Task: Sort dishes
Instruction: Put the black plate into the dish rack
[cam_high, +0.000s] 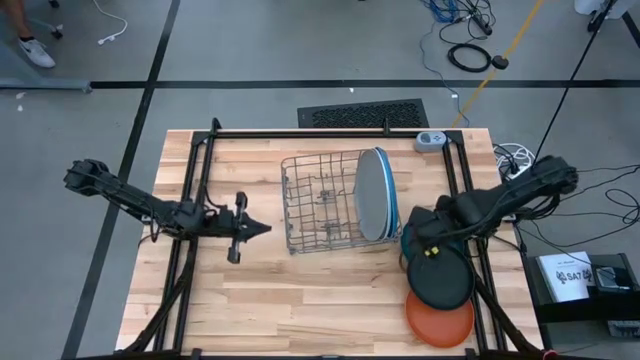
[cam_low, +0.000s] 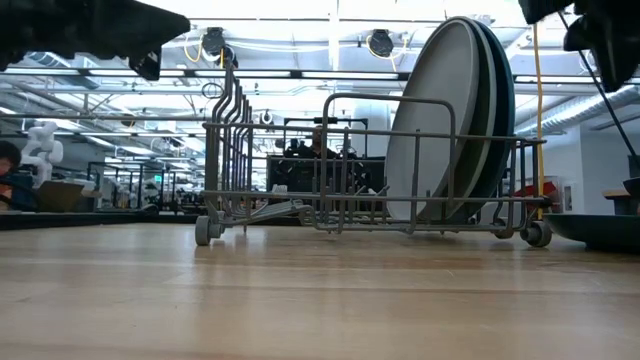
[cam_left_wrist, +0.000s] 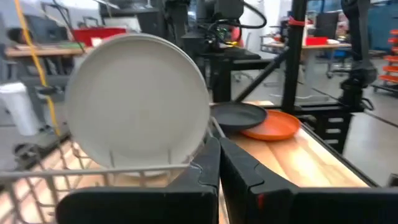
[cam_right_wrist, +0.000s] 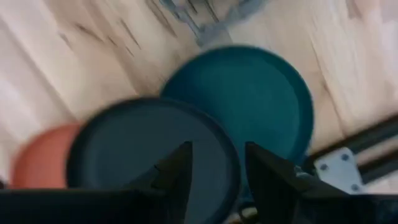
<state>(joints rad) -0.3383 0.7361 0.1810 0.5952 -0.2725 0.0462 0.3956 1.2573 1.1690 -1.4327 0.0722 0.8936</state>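
Open-jawed, the right gripper hovered over the black plate; large plates already stood racked. Next, seemingly, descend and grip its rim. Left gripper waited closed.

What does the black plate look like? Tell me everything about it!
The black plate is round, dark and smooth, with a low raised rim. It lies flat on the wooden table, right of the rack. It overlaps the teal plate and the orange plate, sitting on top of both where they meet. The right gripper hangs over it with fingers open, empty.
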